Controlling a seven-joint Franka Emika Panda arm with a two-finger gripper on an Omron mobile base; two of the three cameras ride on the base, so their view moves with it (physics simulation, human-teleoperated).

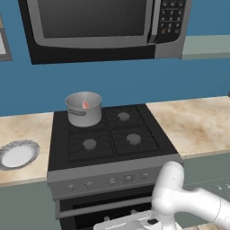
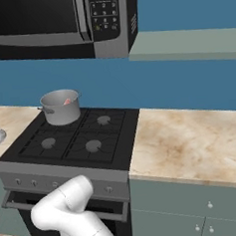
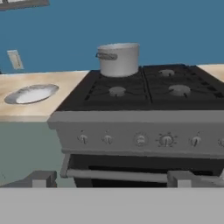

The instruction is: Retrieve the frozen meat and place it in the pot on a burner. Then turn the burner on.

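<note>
Jaws parted, frozen meat [image 1: 85, 104] half-hidden in pot [image 1: 84, 109]

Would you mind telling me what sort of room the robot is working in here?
A home-style kitchen, rendered: a four-burner gas stove with front knobs, a microwave mounted above it, and marbled counters on both sides. A pot holding the frozen meat sits on the back-left burner.

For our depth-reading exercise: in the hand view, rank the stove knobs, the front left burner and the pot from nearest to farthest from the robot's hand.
1. Stove knobs, on the front panel just ahead of the hand.
2. Front left burner, on the cooktop.
3. Pot, on the back left burner.
</note>
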